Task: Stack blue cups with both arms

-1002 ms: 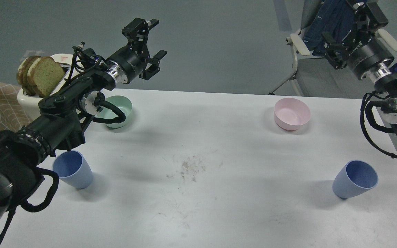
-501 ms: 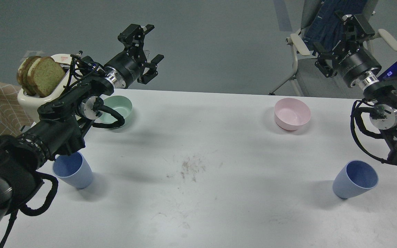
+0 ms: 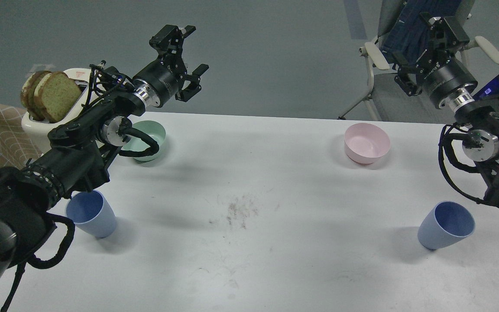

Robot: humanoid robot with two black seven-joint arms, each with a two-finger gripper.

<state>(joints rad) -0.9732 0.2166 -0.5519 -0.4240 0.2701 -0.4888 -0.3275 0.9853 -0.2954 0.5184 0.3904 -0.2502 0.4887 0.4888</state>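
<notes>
Two blue cups stand upright on the white table (image 3: pixel 254 260). The left blue cup (image 3: pixel 92 214) is near the front left, partly under my left forearm. The right blue cup (image 3: pixel 446 225) is at the front right. My left gripper (image 3: pixel 185 56) is open and empty, raised beyond the table's far edge, far above and behind the left cup. My right gripper (image 3: pixel 425 45) is open and empty, raised at the far right in front of the chair, well behind the right cup.
A mint-green bowl (image 3: pixel 150 139) sits at the back left, partly behind my left arm. A pink bowl (image 3: pixel 367 143) sits at the back right. A white toaster (image 3: pixel 41 121) holding bread slices (image 3: pixel 52 95) stands at the left edge. A chair (image 3: pixel 388 65) with blue cloth is behind the table.
My right arm moved down slightly, its gripper moving a little left and down with it. My left gripper dipped slightly and rose back. The cups have not moved.
</notes>
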